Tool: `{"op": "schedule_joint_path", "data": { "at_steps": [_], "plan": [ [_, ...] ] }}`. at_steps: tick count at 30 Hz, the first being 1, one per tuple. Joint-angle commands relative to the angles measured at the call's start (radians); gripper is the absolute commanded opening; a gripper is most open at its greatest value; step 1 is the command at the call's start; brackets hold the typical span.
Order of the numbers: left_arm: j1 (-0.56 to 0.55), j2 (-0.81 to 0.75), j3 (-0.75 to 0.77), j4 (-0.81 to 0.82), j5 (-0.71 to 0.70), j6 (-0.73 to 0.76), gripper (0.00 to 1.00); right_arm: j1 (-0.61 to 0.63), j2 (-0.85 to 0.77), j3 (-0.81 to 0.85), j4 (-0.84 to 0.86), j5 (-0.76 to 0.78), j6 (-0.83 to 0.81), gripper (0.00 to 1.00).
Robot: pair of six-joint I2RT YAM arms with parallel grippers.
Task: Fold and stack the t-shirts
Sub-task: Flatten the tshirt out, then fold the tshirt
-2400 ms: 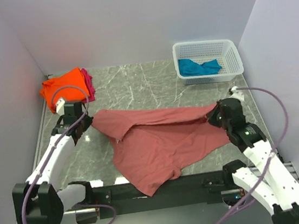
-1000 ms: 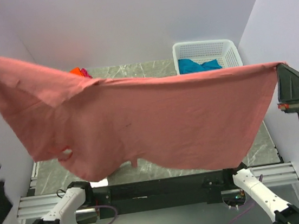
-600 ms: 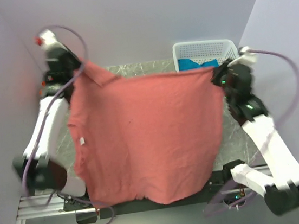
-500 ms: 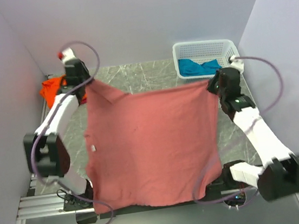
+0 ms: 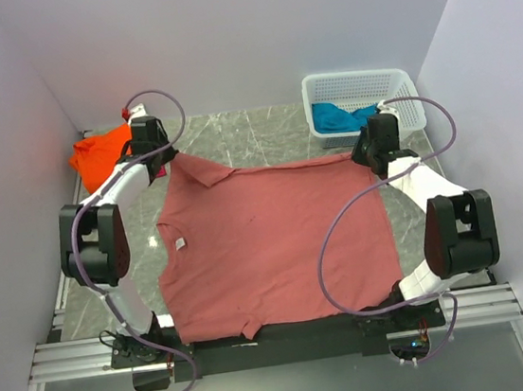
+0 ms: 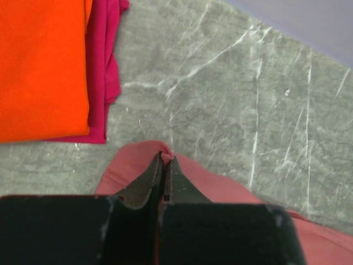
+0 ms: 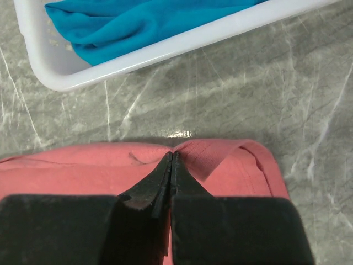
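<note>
The salmon-pink t-shirt point(image 5: 271, 237) is spread out over the marble table, its far edge held up off it, its near hem at the front edge. My left gripper point(image 5: 160, 160) is shut on the shirt's far left corner point(image 6: 165, 157). My right gripper point(image 5: 364, 152) is shut on the far right corner point(image 7: 173, 153). The folded orange t-shirt point(image 5: 102, 153) lies at the far left, on top of the magenta t-shirt point(image 6: 106, 66). The teal t-shirt point(image 5: 344, 117) lies crumpled in the white basket point(image 5: 406, 111).
The white mesh basket stands at the far right, just beyond my right gripper; its rim point(image 7: 182, 41) shows in the right wrist view. Purple walls close in the left, back and right sides. Bare marble point(image 5: 245, 135) lies between the folded stack and the basket.
Both arms swung the pink shirt up high in the air, then carried it forward and down. It is now spread out instead of bunched, still held up at both far corners.
</note>
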Motion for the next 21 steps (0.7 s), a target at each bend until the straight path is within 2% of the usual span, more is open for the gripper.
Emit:
{"op": "schedule_joint_path", "data": {
  "at_steps": [1, 6, 10, 14, 21],
  "plan": [
    [0.002, -0.02, 0.031, -0.037, -0.012, -0.047, 0.01, -0.008, -0.028, 0.052, 0.032, 0.004, -0.041, 0.0],
    [-0.01, -0.134, -0.059, -0.102, -0.026, -0.154, 0.01, -0.01, -0.097, 0.027, -0.005, 0.014, -0.071, 0.0],
    [-0.062, -0.292, -0.171, -0.209, -0.173, -0.243, 0.01, -0.01, -0.143, 0.012, -0.049, 0.013, -0.093, 0.0],
    [-0.105, -0.393, -0.223, -0.394, -0.282, -0.419, 0.01, -0.01, -0.149, 0.026, -0.138, 0.034, -0.103, 0.0],
    [-0.186, -0.55, -0.255, -0.715, -0.351, -0.588, 0.01, -0.01, -0.201, 0.03, -0.212, 0.057, -0.12, 0.0]
  ]
}}
